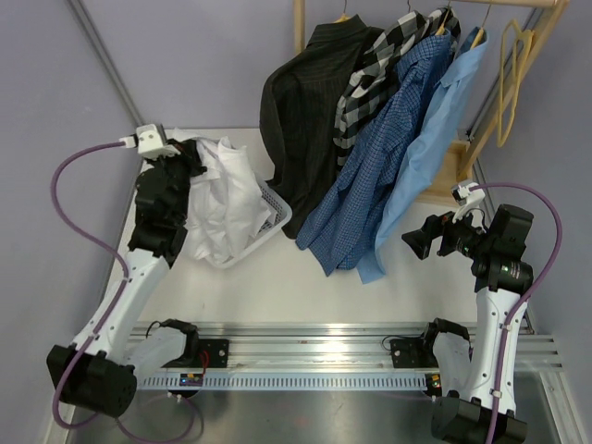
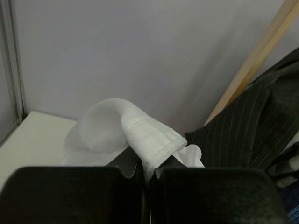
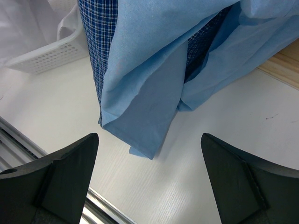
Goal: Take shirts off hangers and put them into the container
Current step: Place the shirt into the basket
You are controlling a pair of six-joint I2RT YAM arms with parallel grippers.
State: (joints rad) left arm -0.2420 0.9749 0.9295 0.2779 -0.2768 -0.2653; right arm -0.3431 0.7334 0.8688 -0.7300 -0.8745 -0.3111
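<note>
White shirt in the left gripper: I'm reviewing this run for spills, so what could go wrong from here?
1. The white shirt is heaped high over the container, spilling over its rim; once released it may slide onto the table.
2. The left gripper is shut on a stitched edge close to the black pinstriped shirt; pulling back could snag that shirt.

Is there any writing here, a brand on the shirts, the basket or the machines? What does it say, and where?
None can be read.
The hanging shirts show no tag or label.
The white basket is plain.
The left arm and right arm show no lettering.
The small board on the metal rail is too small to tell whether it bears print.
</note>
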